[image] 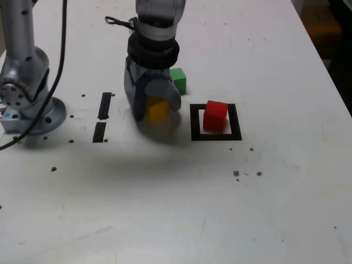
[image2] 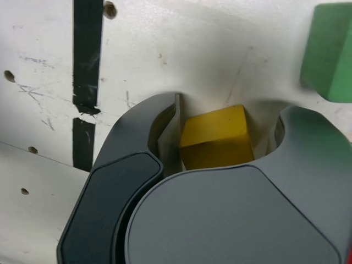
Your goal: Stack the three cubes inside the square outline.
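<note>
Claw: the claw [image: 153, 105] stood low over the worktop [image: 165, 209], its jaws set around the yellow cube [image: 156, 109]; whether they pressed on it or only bracketed it could not be told.
Yellow cube: in the wrist view the yellow cube [image2: 215, 137] sat between the jaws with one jaw close against a face and a sliver of gap showing at the other side.
Red cube: the red cube [image: 215, 115] rested inside the square outline [image: 195, 122], turned a little out of line with the frame.
Green cube: the green cube [image: 178, 80] lay on the worktop at about 1 o'clock from the claw in the exterior view, just beside its body.
Tape strips: two short black strips [image: 102, 116] lay at about 9 o'clock from the claw, well apart from the cubes.
Grip risk: if the jaws met the yellow cube off-centre or on a corner, it would likely twist or slip out on the lift.
Neighbour risk: the green cube sat near enough that a swing of the claw could knock it away.
Stack risk: the red cube's skew left a turned base, so a yellow cube set down out of line would probably overhang and topple.
</note>
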You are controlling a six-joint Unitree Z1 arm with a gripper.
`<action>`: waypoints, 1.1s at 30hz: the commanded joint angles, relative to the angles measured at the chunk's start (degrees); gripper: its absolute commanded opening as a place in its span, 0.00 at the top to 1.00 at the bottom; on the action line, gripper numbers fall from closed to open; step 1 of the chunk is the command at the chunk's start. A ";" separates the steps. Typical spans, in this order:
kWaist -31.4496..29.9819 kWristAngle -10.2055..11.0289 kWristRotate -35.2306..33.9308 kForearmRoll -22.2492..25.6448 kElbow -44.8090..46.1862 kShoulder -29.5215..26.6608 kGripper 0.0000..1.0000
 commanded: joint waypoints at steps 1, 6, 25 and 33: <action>-0.04 0.05 0.27 1.20 -0.89 -0.29 0.83; -0.81 1.61 1.03 3.60 -3.12 -2.77 0.89; -8.14 8.38 14.49 14.92 -26.21 -0.67 0.90; -8.15 8.36 19.89 15.70 -28.69 3.69 0.90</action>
